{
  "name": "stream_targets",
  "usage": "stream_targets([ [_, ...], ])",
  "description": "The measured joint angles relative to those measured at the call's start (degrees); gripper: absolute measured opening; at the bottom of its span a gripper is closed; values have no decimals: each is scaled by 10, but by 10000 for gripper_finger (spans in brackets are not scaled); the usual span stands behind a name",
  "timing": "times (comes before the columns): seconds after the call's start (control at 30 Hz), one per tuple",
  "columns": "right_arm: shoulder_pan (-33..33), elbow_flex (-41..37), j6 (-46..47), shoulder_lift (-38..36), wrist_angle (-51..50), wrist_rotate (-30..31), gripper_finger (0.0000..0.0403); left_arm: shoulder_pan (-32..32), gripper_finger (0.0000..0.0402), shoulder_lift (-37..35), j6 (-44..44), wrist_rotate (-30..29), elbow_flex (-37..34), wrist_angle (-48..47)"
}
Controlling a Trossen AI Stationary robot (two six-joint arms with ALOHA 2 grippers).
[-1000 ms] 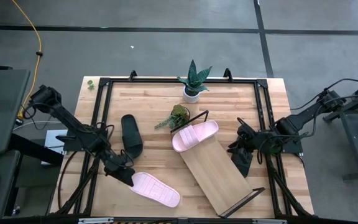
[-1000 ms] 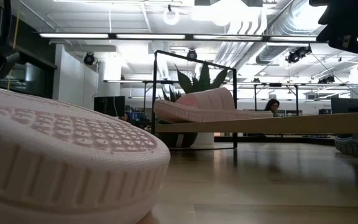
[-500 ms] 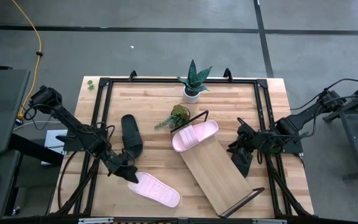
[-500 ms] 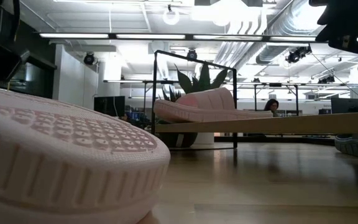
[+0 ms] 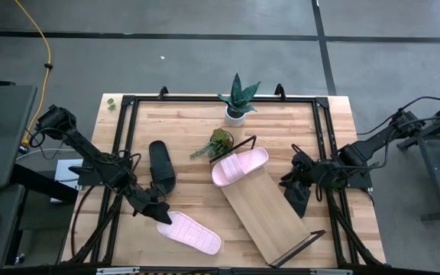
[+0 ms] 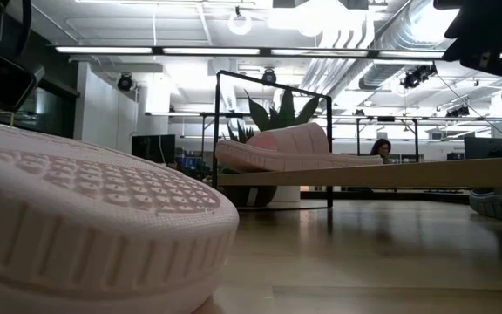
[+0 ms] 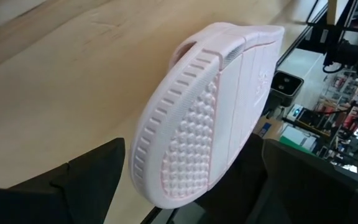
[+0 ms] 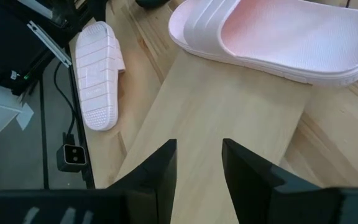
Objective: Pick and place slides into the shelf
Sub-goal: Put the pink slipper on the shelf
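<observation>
Grey concrete floor [image 5: 205, 61] surrounds the wooden table [image 5: 189, 126], crossed by dark tape lines [image 5: 323, 46]; a yellow cable [image 5: 40, 38] trails across it; overhead, long ceiling lights [image 6: 172, 50] and silver ducts [image 6: 356, 52] run over an open workshop; a seated person [image 6: 380, 148] shows far behind.

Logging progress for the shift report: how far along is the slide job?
Done: one light pink slide sandal lies on the light-wood shelf board. In hand: the left gripper, fingers open, straddles the overturned pink slide on the table. Left: that one, the black slide and a dark one by the right gripper.
</observation>
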Motion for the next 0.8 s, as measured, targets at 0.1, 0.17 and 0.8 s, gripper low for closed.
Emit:
stream_targets([
  [0.1,0,0,0,0,-6,0,119,0,358,0,0,0,0,0],
  [0.17,0,0,0,0,-10,0,119,0,343,5,0,0,0,1],
  [0.8,0,0,-1,0,-12,2,119,0,179,67,15,7,0,85],
])
